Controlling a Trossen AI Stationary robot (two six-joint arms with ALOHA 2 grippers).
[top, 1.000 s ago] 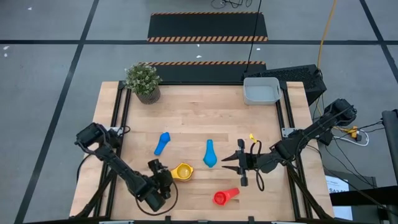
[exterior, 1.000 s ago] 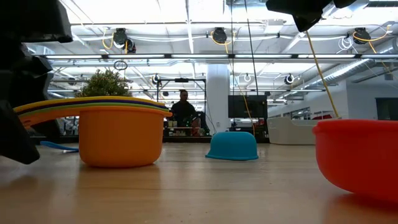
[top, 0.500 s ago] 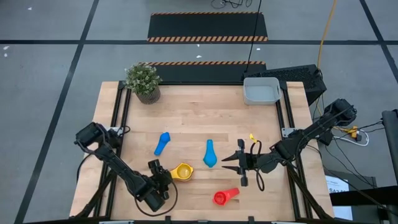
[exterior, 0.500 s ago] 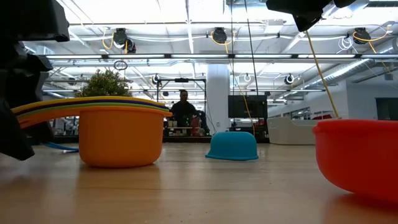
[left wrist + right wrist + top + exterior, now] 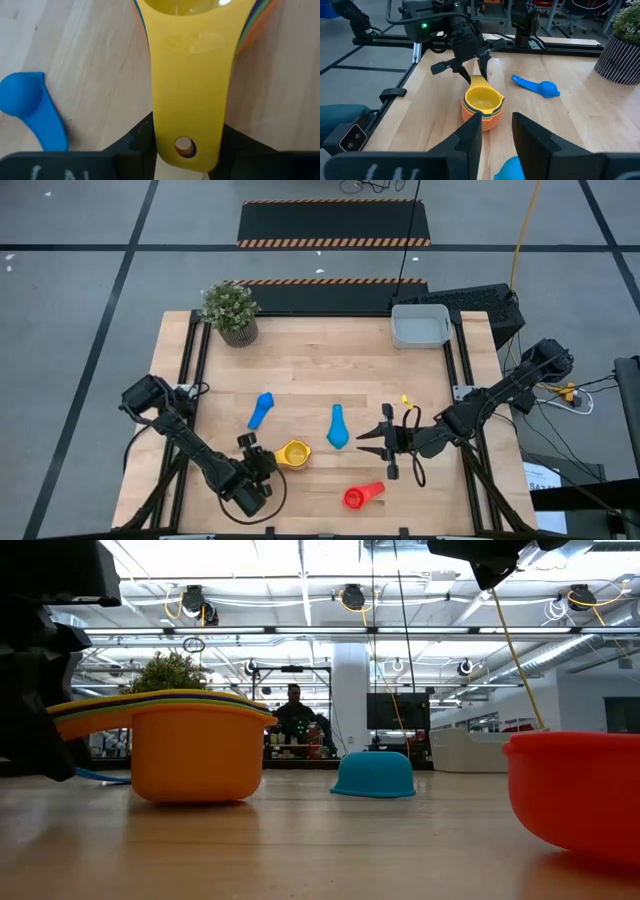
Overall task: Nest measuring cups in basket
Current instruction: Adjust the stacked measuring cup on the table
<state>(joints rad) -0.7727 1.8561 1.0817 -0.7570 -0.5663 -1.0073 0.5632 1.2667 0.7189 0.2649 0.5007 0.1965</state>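
left gripper (image 5: 258, 461) pinches the handle of the stacked cups (image 5: 294, 454) at the table's (image 5: 330, 375) near edge; right gripper (image 5: 372, 442), fingers slightly apart, empty, beside the light blue cup (image 5: 338, 428).

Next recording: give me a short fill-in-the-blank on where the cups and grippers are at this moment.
1. The left gripper has its fingers on either side of the handle of the ____ cup, the top cup of the nested stack.
2. The basket holds ____ cups.
3. The red cup lies on the table, ____ the stack.
4. The light blue cup in the low view sits rim ____.

Missing words: yellow; no; apart from; down
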